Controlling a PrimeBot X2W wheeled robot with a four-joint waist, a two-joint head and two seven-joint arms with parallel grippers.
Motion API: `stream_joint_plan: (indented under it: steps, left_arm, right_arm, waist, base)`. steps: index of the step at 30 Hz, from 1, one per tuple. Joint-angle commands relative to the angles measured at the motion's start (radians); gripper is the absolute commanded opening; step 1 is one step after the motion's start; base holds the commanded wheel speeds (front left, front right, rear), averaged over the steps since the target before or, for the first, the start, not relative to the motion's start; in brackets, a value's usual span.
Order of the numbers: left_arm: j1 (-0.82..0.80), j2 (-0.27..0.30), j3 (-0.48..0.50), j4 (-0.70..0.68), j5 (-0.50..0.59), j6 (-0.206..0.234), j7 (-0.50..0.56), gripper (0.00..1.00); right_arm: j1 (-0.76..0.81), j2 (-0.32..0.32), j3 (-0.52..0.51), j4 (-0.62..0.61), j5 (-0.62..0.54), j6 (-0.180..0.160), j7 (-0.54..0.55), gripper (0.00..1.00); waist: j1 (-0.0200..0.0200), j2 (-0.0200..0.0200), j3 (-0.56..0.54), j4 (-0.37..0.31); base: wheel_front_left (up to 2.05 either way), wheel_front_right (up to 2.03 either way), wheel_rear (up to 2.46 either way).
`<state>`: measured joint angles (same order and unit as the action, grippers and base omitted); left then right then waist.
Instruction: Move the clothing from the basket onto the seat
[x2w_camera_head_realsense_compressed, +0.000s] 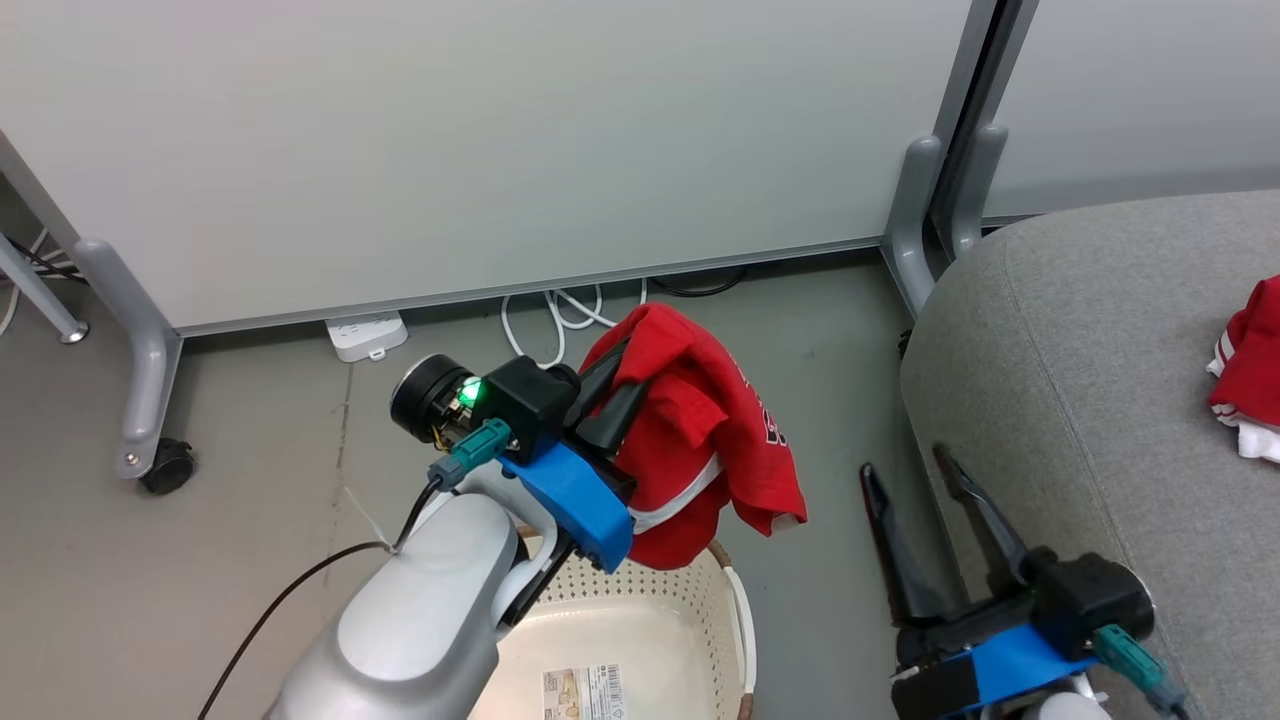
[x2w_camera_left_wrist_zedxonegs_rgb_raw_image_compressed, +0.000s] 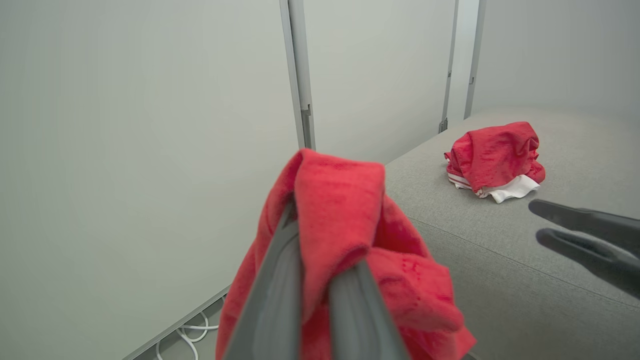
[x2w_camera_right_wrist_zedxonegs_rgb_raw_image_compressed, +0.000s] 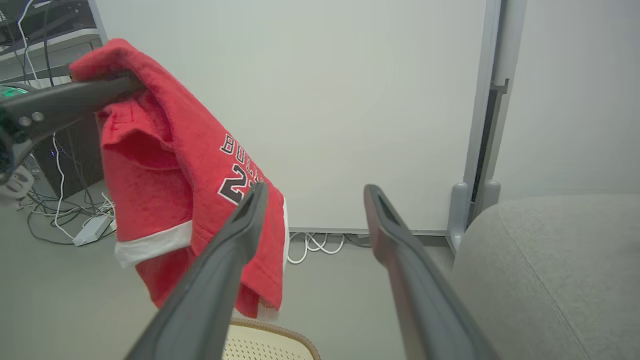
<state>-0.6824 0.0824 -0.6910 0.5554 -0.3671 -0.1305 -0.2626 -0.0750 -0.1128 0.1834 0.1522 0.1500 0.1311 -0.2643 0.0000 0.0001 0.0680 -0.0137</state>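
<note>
Left gripper (x2w_camera_head_realsense_compressed: 615, 395): clenched on a fold of the red jersey (x2w_camera_head_realsense_compressed: 700, 430), fingers buried in cloth near the top, with the rest left to hang free. Holds it raised over the basket (x2w_camera_head_realsense_compressed: 650, 590), hem close above the woven rim, presumably for the right gripper to take. Pinches a bunched ridge rather than an edge (a secure hold, at a guess, with soft cloth draped over both fingers in the left wrist view).

Right gripper (x2w_camera_head_realsense_compressed: 907, 465): spread wide, grasping nothing. Moves low between basket and seat (x2w_camera_head_realsense_compressed: 1080, 400), just beside the seat's rounded edge; probably closing in to take the jersey.

Jersey: airborne, between basket and seat, nearer the basket; white trim and dark lettering turned toward the right wrist camera.

Bundled garment (x2w_camera_head_realsense_compressed: 1250, 360): red with white parts, crumpled on the seat, well apart from its near edge; marks a likely drop zone.

Basket: on the floor (x2w_camera_head_realsense_compressed: 250, 480) under the left arm; visible part of its bottom bare except for a paper label (x2w_camera_head_realsense_compressed: 585, 690).

Step in hand, by judgement: hand over to the right gripper. Calls next for the right gripper to close on the jersey, then a release by the left. Risk afterwards: trailing hem catching the seat's edge.
</note>
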Motion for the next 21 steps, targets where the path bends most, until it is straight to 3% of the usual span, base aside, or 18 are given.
stream_joint_plan:
  steps: [1, 11, 21]
  left_arm:
    - [-0.019, 0.003, -0.002, 0.002, 0.004, 0.001, -0.003, 0.0]
    - [-0.042, -0.002, -0.01, 0.0, 0.008, 0.001, -0.003, 0.0]
    - [-0.066, -0.01, -0.029, -0.005, 0.008, 0.001, -0.003, 0.0]
  right_arm:
    - [-0.032, -0.011, 0.038, 0.004, -0.003, -0.001, 0.0, 1.0]
    - [-0.182, -0.038, 0.194, 0.085, -0.016, -0.001, 0.0, 1.0]
    - [-0.344, -0.027, 0.259, 0.23, -0.05, -0.001, 0.0, 1.0]
  waist:
    - [0.0, -0.0001, 0.006, 0.001]
    - [0.0, -0.0001, 0.038, 0.014]
    - [0.0, -0.0001, 0.075, 0.036]
  base:
    - [0.0, 0.0, 0.0]
    - [0.0, 0.0, 0.0]
    - [0.0, 0.0, 0.0]
